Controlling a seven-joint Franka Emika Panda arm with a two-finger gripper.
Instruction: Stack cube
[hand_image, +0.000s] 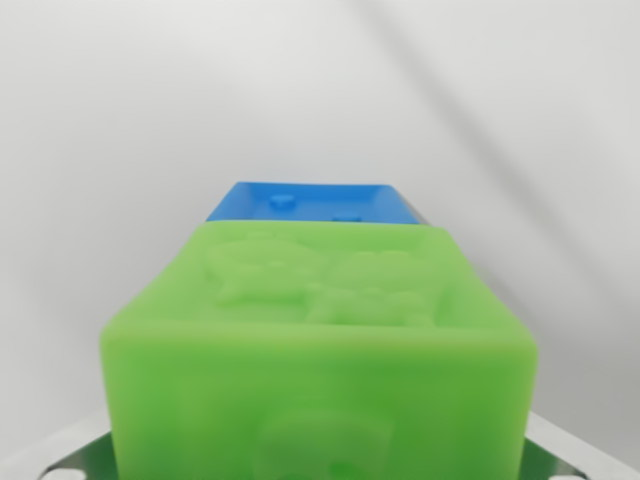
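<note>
A glossy green cube (320, 350) with raised relief fills the view between the hand's (320, 462) metal fingers (70, 455), apparently clamped; blue cube (315, 202) behind

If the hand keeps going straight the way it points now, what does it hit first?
Likely the blue cube, the only thing showing past the green cube that fills the wrist view. The hand's fingers are barely visible, and the gap between the cubes is unclear.
</note>
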